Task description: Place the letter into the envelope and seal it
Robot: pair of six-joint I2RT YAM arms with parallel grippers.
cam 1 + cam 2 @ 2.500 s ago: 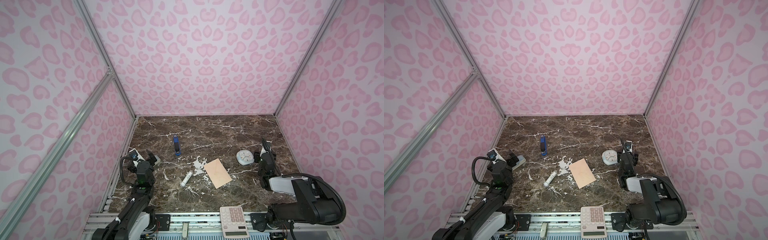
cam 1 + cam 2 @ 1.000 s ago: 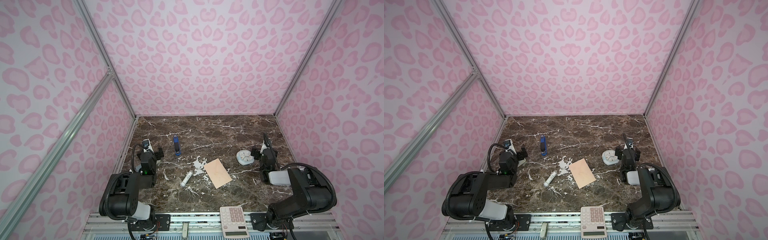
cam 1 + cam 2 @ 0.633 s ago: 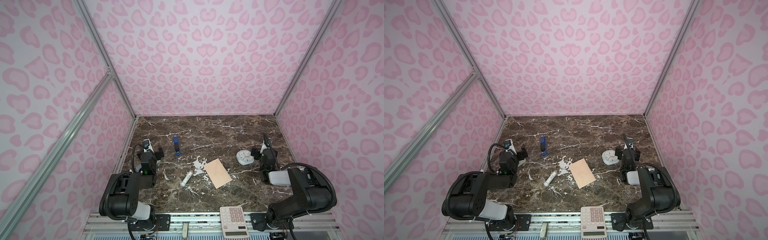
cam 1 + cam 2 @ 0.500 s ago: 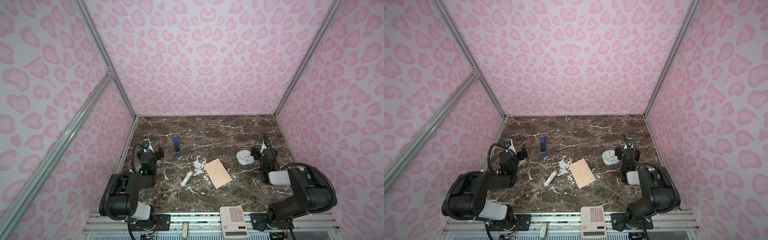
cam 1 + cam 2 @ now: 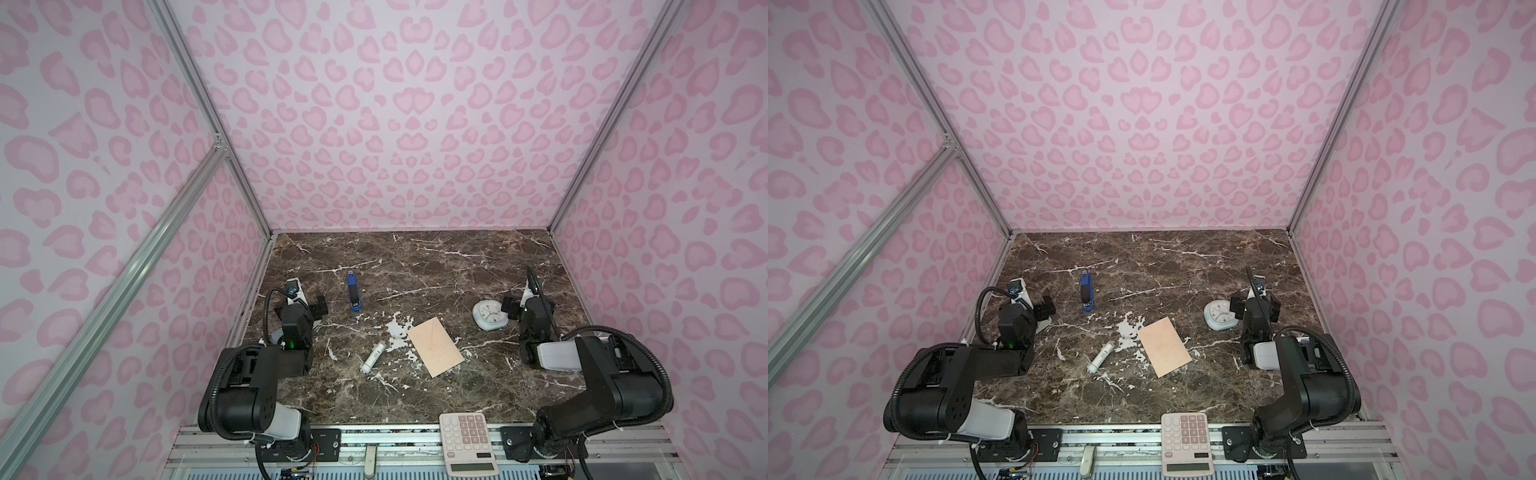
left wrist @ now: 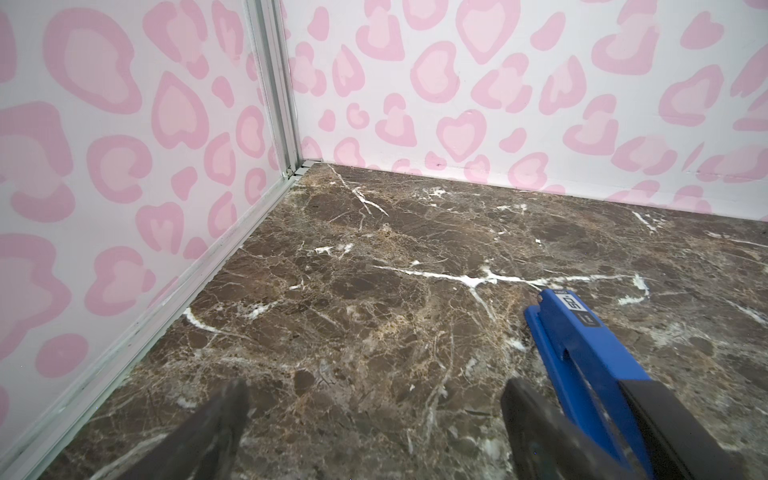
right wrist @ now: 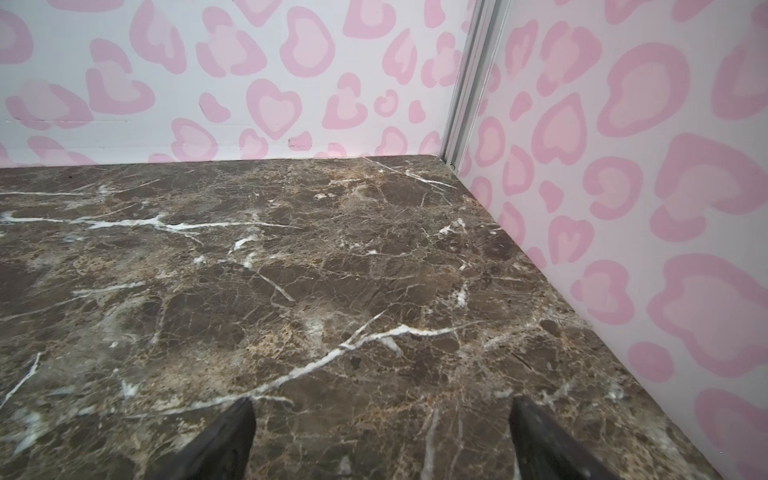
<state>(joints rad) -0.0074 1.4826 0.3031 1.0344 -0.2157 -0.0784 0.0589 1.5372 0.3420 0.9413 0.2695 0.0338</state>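
envelope (image 5: 435, 347) | peach, flat rectangle | flap folded down, faint seam lines showing | lies askew mid-table (image 5: 415, 270), long side running diagonally, in both top views

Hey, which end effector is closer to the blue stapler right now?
Left. The left end effector sits just to the left of the blue stapler, jaws open. The right end effector is across the table on the right, beside the white clock.

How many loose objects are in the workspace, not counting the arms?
7: blue stapler toward the back left, white tube near the middle, peach envelope just right of it, white clock at the right, grey-white object under the left gripper, calculator on the front rail and a small pale object left of it. No letter shows; it may be hidden.
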